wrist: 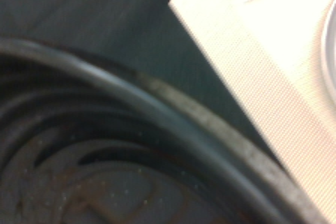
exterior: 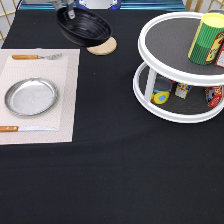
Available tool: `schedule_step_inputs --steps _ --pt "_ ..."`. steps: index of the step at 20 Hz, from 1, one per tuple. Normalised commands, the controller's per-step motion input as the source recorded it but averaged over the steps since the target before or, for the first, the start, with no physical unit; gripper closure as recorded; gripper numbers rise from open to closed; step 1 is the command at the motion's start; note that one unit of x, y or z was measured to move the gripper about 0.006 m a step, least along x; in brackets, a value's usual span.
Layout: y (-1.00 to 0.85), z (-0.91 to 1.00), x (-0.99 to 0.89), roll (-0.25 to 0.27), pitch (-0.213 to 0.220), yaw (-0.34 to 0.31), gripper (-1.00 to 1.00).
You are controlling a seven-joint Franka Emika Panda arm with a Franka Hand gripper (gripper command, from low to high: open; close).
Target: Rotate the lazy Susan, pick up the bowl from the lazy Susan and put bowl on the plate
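Note:
The glossy black bowl (exterior: 85, 26) hangs tilted in the air at the exterior view's top, over the black table and partly over a wooden coaster (exterior: 104, 47). My gripper (exterior: 70, 12) is at its far left rim, shut on the bowl. The wrist view shows the bowl's ribbed inside (wrist: 112, 165) from close by. The white two-tier lazy Susan (exterior: 167, 40) stands at the exterior view's right, with no bowl on it. The silver plate (exterior: 31, 96) lies empty on a pale placemat (exterior: 67, 90) at the left, below and left of the bowl.
A fork (exterior: 35, 56) and a knife (exterior: 25, 128) lie on the placemat above and below the plate. A green-yellow canister (exterior: 206, 39) stands on the lazy Susan's upper tier, and small cans (exterior: 162, 92) stand on the lower tier. The placemat's edge (wrist: 255, 65) shows in the wrist view.

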Motion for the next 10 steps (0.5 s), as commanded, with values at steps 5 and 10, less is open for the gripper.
schedule_step_inputs --steps 5,10 --pt "-0.48 -0.20 -0.01 0.000 -0.067 -0.210 1.00" --pt "-0.33 -0.58 -0.11 0.000 -0.027 -0.272 1.00"
